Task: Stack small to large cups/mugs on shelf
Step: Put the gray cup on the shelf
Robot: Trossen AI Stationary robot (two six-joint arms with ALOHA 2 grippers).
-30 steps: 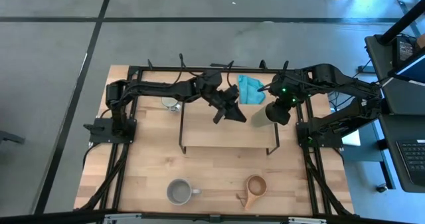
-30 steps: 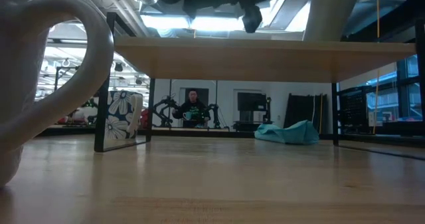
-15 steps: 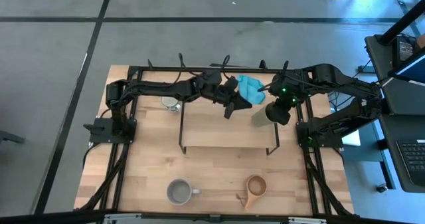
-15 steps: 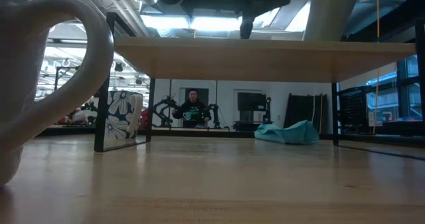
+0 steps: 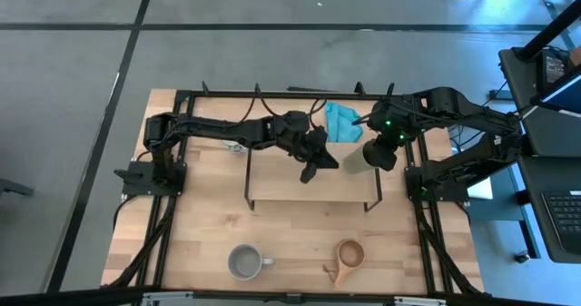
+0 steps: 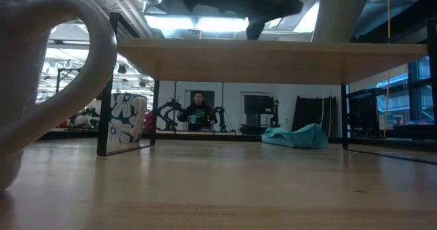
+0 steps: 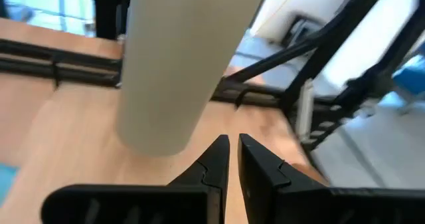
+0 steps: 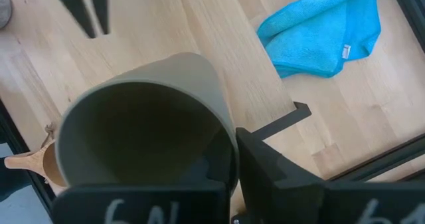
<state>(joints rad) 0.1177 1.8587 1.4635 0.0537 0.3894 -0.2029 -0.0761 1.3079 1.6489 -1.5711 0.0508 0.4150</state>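
Note:
My right gripper point(image 5: 370, 153) is shut on the olive-green cup point(image 5: 355, 158) above the right end of the shelf point(image 5: 290, 184), a light-wood board on black wire legs. My left gripper point(image 5: 310, 170) hovers over the middle of the shelf, shut and holding nothing; its fingers point(image 7: 219, 159) point toward the cup point(image 7: 174, 64), a short way off it. The grey mug point(image 5: 243, 262) and the brown wooden cup point(image 5: 348, 255) stand on the table near its front edge. A white flowered cup point(image 6: 127, 118) stands on the table behind the shelf's left leg. My right gripper holds the olive-green cup by its rim wall point(image 8: 224, 139), with one finger inside the mouth and one finger point(image 8: 265, 177) outside. The fingers come from above, pointing steeply down. The cup hangs tilted below them; I cannot tell whether its base touches the board.
A teal cloth point(image 5: 340, 121) lies crumpled on the table behind the shelf. Black frame rails run along the table's far edge and both sides. Bare tabletop lies between the shelf and the two front cups. A person sits far off in the room.
My left gripper has shifted only slightly sideways over the middle of the shelf. It has rolled at the wrist and sunk a little toward the board, staying shut. The right gripper and the olive-green cup have kept still.

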